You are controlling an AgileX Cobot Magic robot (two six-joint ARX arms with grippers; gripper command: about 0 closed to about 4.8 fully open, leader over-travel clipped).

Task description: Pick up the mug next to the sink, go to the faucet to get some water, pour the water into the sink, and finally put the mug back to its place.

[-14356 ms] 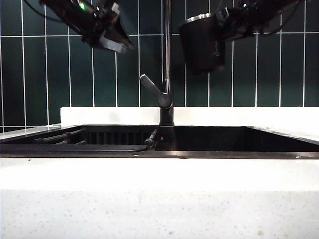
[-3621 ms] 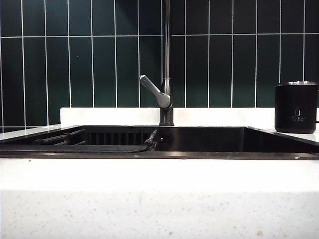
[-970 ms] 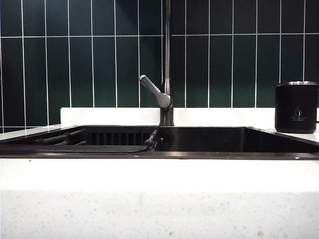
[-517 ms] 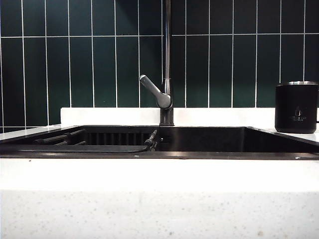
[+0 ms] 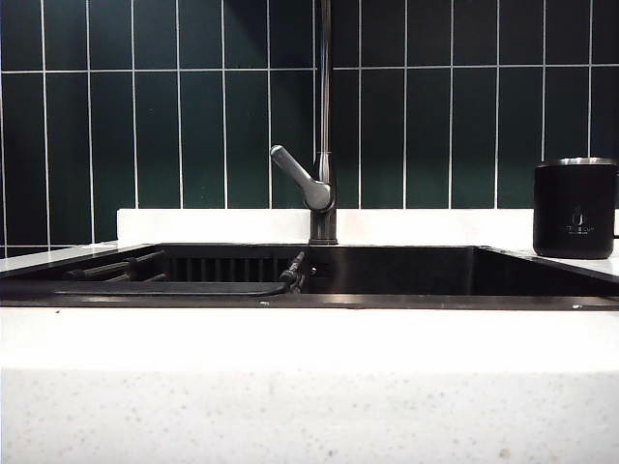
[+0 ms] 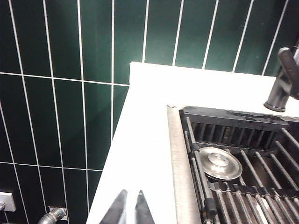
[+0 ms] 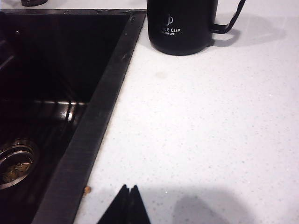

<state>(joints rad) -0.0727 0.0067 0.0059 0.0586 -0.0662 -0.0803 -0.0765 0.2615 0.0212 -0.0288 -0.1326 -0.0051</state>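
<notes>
- Both grippers sit at the near edge of their own wrist views and neither shows in the exterior view; each is empty.
- Left gripper [image 6: 131, 209]: its two dark pointed fingers stand almost together with only a thin slit between them, above the outer edge of the white speckled counter [image 6: 140, 154] beside the sink's end.
- Right gripper [image 7: 126, 205]: its dark fingertips are pressed together into one point, above bare counter, just beside the black rim of the wide dark rectangular recessed sink [image 7: 96, 121] and well apart from the mug.
- Just past the left gripper, dark rack bars [image 6: 243, 186] lie inside the basin with a round shiny metal drain cover [image 6: 219, 163] among them.
- In the right wrist view a second metal drain [image 7: 14, 163] shows at the bottom of the dark basin.
- Farther on, the matte black cylindrical mug with a thin side handle and a small pale logo [image 7: 181, 25] stands upright on the counter, near the sink's corner but not touching the rim; in the exterior view it stands at the far right [image 5: 574, 208], its shiny metal rim level.
- At the back of the sink rises the tall thin dark metal faucet pipe [image 5: 325, 116], its grey angled lever handle [image 5: 298, 176] pointing up to the left.
- Behind everything stands a wall of dark green vertical tiles [image 5: 155, 126] with pale grout lines.
</notes>
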